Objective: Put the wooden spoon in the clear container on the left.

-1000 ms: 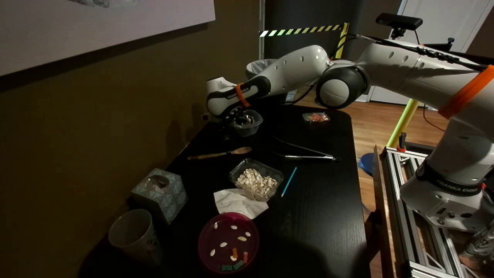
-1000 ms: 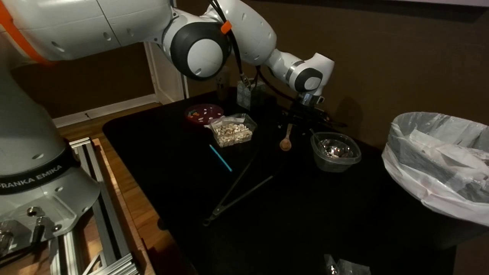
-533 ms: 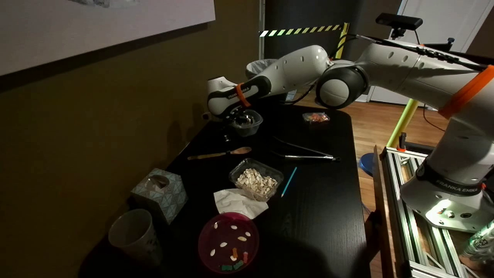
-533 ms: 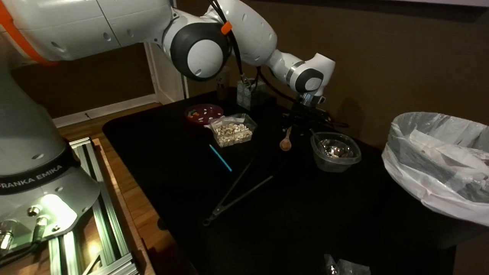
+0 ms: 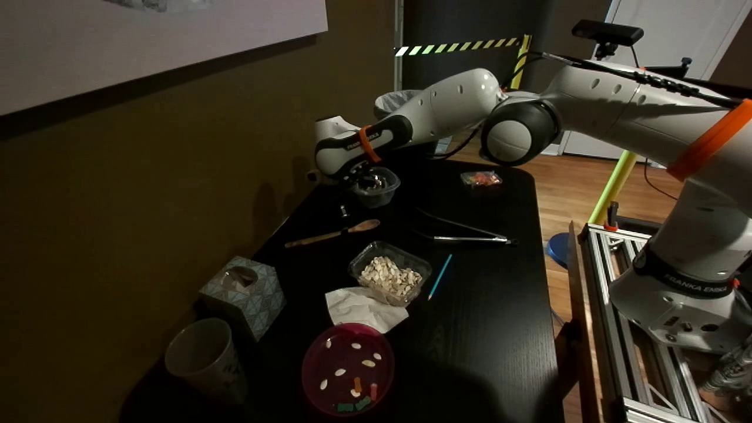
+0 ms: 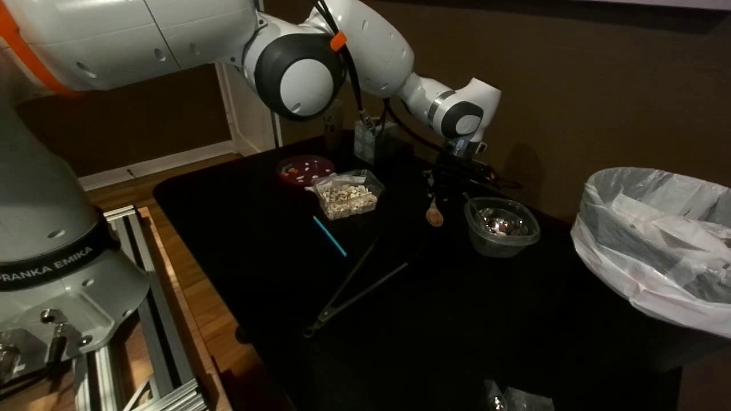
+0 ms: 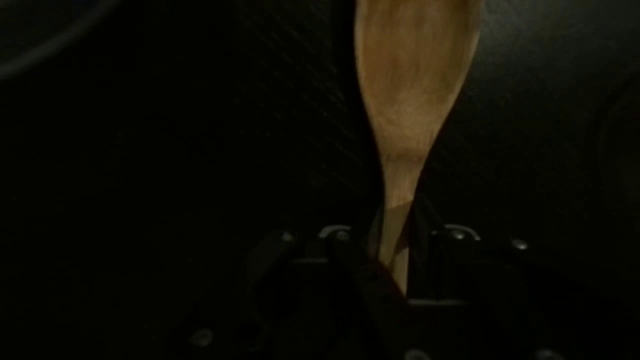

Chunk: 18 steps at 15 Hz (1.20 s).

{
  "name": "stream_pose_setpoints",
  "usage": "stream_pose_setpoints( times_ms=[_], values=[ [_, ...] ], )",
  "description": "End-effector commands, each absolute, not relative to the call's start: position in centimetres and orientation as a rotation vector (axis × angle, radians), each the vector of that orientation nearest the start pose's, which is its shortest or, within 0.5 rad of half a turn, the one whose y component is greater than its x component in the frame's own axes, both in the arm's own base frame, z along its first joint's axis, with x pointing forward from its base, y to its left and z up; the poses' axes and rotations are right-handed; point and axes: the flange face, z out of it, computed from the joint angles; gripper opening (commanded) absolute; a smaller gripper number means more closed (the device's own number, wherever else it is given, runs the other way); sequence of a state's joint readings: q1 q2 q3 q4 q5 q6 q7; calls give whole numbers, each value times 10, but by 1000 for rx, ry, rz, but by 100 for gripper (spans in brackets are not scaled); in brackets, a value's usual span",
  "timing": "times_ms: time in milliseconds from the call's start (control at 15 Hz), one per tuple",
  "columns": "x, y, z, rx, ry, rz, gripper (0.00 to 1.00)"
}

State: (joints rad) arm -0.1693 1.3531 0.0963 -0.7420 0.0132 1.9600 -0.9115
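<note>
Wrist view, closest in: the gripper (image 7: pixel 397 232) has its fingers pinched on the slim neck of the wooden spoon (image 7: pixel 416 75), scoop end forward, handle running back between them. I can't tell whether the spoon clears the black table (image 5: pixel 470 341), so I'd treat this as the start of the lift: straight up, slowly, watching for the long handle to tip (an off-centre grip may let it). Near it, in both exterior views, sits a deep clear bowl (image 6: pixel 495 246) holding a shiny metal piece (image 6: pixel 508 224); don't swing that way. On the spoon's other side is the rectangular clear tub (image 5: pixel 376 250) of pale seeds (image 5: pixel 390 277), probably the "left" container meant. Get both ends above its rim, cross, lower gently onto the seeds and only then release; the spoon may be too long to lie flat. Farther off, the patterned tissue box (image 5: pixel 249 296) could catch the handle's tail during a turn.
</note>
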Motion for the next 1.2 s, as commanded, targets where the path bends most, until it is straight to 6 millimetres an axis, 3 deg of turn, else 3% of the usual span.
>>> stream_pose_setpoints(
  times_ms=[0, 333, 533, 600, 733, 867, 1133],
  values=[
    [772, -91, 85, -2758, -1113, 46, 5],
    [790, -104, 147, -2775, -998, -110, 5],
    [793, -114, 168, -2793, -945, -137, 5],
    [789, -113, 165, -2768, -975, -98, 44],
    [783, -113, 154, -2756, -985, -34, 51],
    [775, -101, 135, -2742, -1017, 57, 66],
    [774, -76, 112, -2718, -1156, 9, 97]
  ],
)
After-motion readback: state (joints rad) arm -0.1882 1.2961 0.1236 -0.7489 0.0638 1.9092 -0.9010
